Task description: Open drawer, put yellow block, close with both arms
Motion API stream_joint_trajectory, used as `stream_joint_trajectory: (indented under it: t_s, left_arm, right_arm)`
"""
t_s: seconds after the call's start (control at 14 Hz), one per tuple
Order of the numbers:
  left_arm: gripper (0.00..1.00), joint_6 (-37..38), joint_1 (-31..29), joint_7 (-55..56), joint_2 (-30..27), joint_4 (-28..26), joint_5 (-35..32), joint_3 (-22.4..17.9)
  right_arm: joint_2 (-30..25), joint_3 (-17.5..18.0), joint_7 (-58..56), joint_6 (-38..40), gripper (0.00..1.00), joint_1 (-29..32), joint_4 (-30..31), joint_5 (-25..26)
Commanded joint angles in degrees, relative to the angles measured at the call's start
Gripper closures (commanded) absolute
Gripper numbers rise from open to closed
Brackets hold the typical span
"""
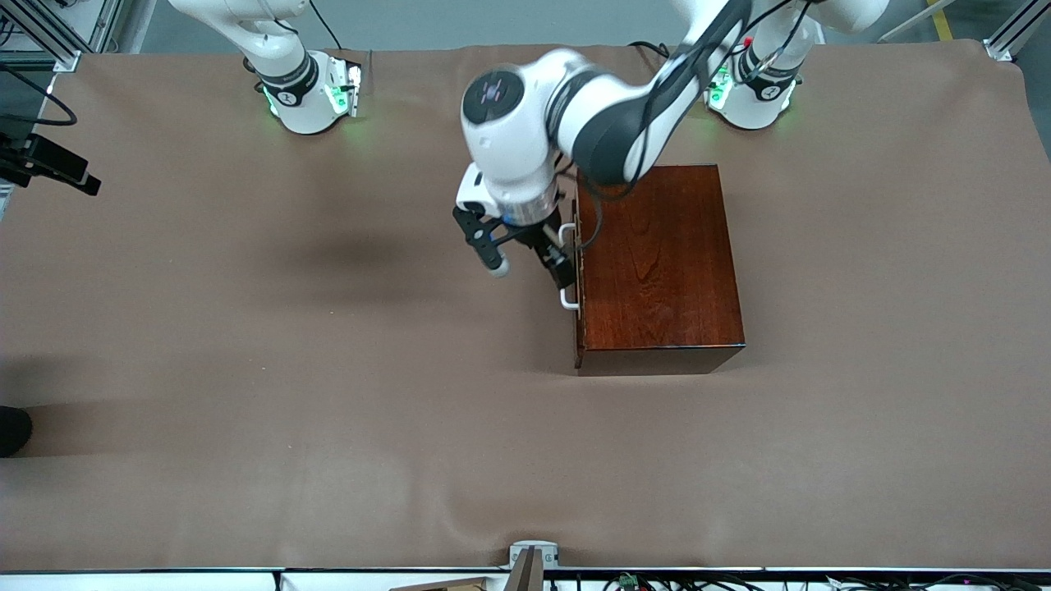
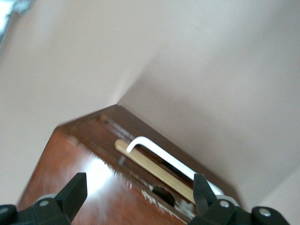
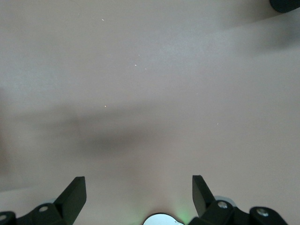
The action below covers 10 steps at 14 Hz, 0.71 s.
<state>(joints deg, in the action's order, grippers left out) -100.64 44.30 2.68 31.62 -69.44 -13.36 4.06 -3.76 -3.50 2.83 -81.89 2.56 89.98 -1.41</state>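
Observation:
The dark reddish-brown box (image 1: 657,263) stands on the brown cloth near the left arm's base. Its drawer (image 1: 577,271) faces the right arm's end of the table, with the white bar handle (image 1: 566,271) in front of it. In the left wrist view the box top (image 2: 70,173), a thin pale-wood strip of the drawer (image 2: 154,166) and the handle (image 2: 164,152) show. My left gripper (image 1: 530,267) is open and empty, just above the handle, one finger (image 1: 558,263) close to it; it also shows in its own wrist view (image 2: 138,197). My right gripper (image 3: 138,194) is open over bare cloth. The yellow block is out of view.
The right arm's base (image 1: 308,90) and the left arm's base (image 1: 751,90) glow green along the table's robot edge. A dark round object (image 1: 12,427) sits at the edge of the right arm's end.

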Motion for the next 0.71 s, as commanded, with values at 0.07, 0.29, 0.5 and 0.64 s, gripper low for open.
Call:
stream_joint_trajectory:
  t_s: [0.07,0.29,0.5,0.64]
  left_arm:
    - [0.00,4.30,-5.00,22.84,-6.38,-1.76,2.38,-0.19]
    - [0.00,5.27,-11.93,25.62,-11.04,-2.54,3.08,-0.10]
    - [0.00,8.96,-21.06,25.45,-14.38,-2.55,8.07,-0.10]
    - [0.00,9.93,-28.01,25.01,-16.23,-2.63,13.26,-0.10]
  right_arm:
    - [-0.02,0.33,-0.64,0.23,0.00,0.69,-0.25,-0.17]
    - [0.15,0.42,-0.55,0.32,0.00,0.43,0.02,-0.17]
    - [0.33,0.42,-0.90,0.24,0.00,0.34,-0.16,-0.17]
    - [0.33,0.42,-0.99,0.32,0.00,0.34,-0.25,-0.17]
